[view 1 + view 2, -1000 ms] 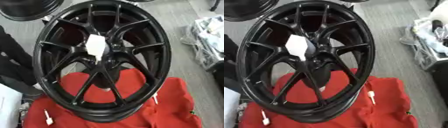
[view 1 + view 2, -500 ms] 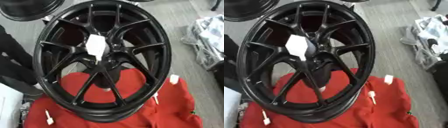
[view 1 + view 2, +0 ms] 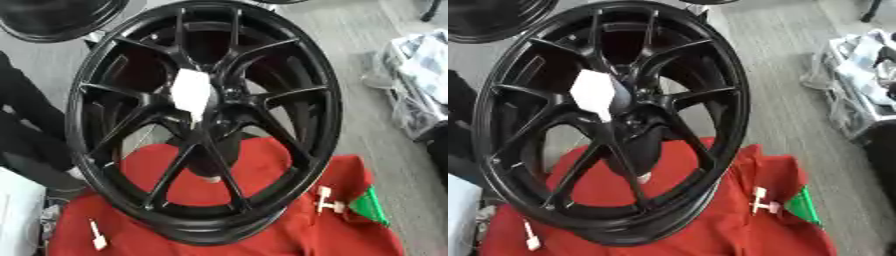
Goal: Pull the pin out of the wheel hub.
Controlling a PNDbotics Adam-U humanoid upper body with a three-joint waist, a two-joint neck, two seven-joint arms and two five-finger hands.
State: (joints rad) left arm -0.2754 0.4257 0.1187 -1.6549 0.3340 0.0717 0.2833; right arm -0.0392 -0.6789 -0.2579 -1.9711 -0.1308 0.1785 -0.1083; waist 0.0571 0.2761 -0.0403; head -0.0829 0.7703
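A black multi-spoke wheel (image 3: 206,120) stood tilted on a red cloth (image 3: 254,225). A white pin (image 3: 192,95) sat at the wheel hub (image 3: 210,107). On the cloth, two small white pieces (image 3: 326,200) lay just beside a green object (image 3: 370,206) to the right of the rim, and another small white piece (image 3: 96,236) lay at lower left. A second black wheel (image 3: 57,17) showed at upper left.

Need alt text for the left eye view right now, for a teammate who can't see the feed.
A black spoked wheel stands tilted on a red cloth, with a white pin sticking out of its hub. Two small white pieces lie on the cloth at right, by a green thing showing from under its edge. No robot hand shows.
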